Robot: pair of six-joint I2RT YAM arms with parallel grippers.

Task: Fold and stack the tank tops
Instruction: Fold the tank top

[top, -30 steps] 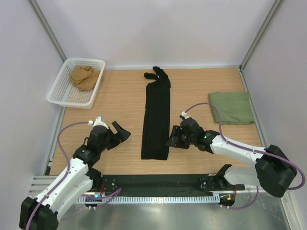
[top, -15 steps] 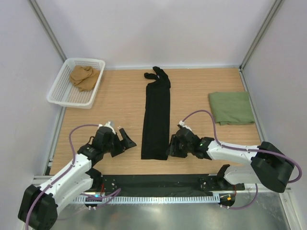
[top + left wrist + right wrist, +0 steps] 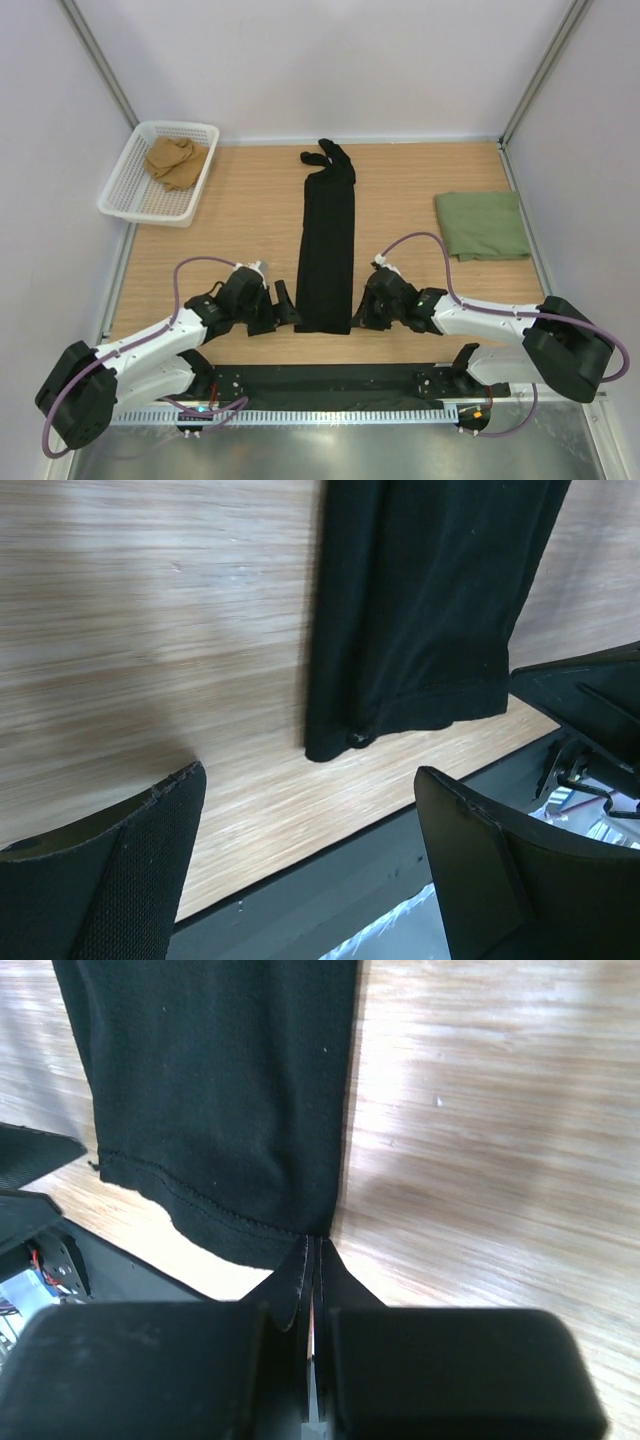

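Top external first, from the near edge: finds the left gripper (image 3: 287, 306) low over the wooden table (image 3: 230, 230), just beside the near left corner of the black tank top (image 3: 326, 250), spread wide and holding nothing. From the left wrist, looks out between both fingers (image 3: 130, 880) onto that hem corner, lying flat on the wood a little ahead and apart from either pad.

Across the hem, puts the right gripper (image 3: 358, 318) at the near right corner, pressed together. From the right wrist, shows the fingertips (image 3: 295, 1280) closed at the very corner of the hem, with no cloth between them.

Farther out, follows the black tank top as a long narrow strip, folded lengthwise, running straight away from the arms down the middle of the table, with its straps bunched at the far end. Farther back on the right, marks the olive green tank top (image 3: 482, 225), folded into a flat rectangle near the right wall, well apart from the black one. Ends at the far left corner with a white mesh basket (image 3: 118, 195) holding a crumpled tan cloth (image 3: 176, 160).
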